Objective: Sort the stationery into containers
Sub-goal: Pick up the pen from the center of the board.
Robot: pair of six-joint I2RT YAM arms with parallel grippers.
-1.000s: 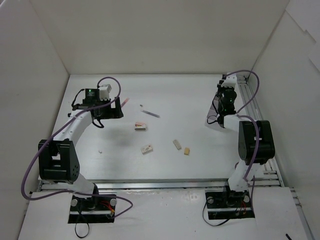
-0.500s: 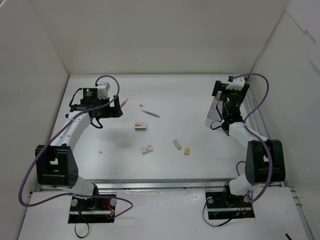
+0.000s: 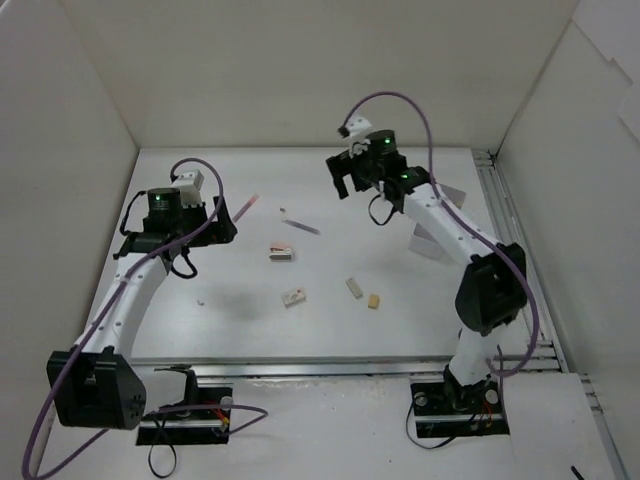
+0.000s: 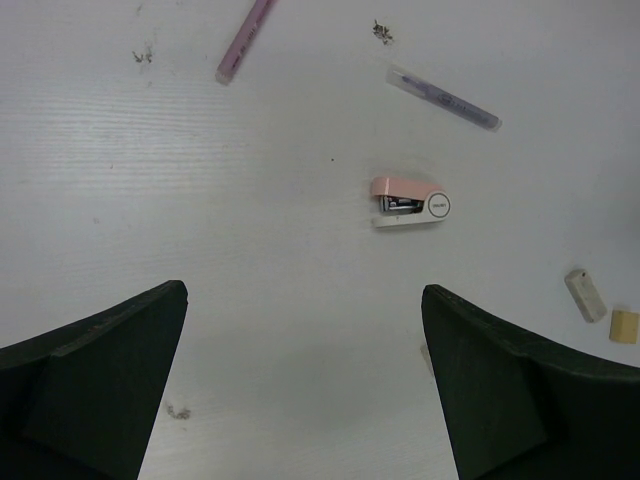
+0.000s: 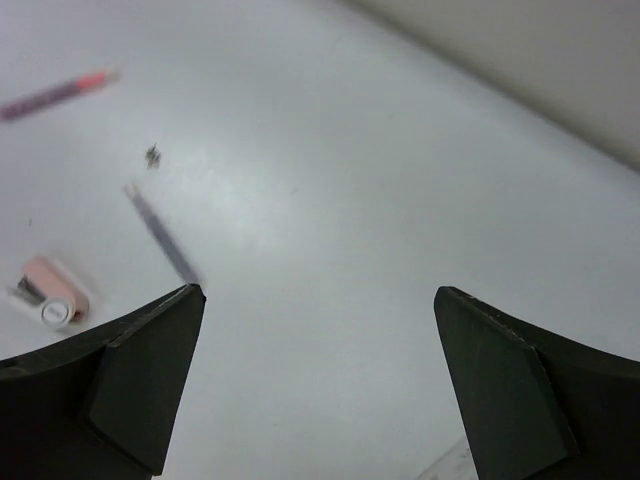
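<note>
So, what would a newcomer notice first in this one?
Two open, empty grippers hang over the white table: the left gripper at far left, the right gripper at far middle. Small things lie scattered mid-table: a pink pen, a clear pen, a pink stapler and a labelled eraser.

White surface (image 3: 330, 185), boxed by plain white walls (image 3: 300, 70) at its back and both sides. Metal rail (image 3: 320, 368) along the surface's near edge, second rail (image 3: 495, 185) along its right edge. Tiny dark specks (image 4: 381, 32) lie on the surface toward its back
</note>
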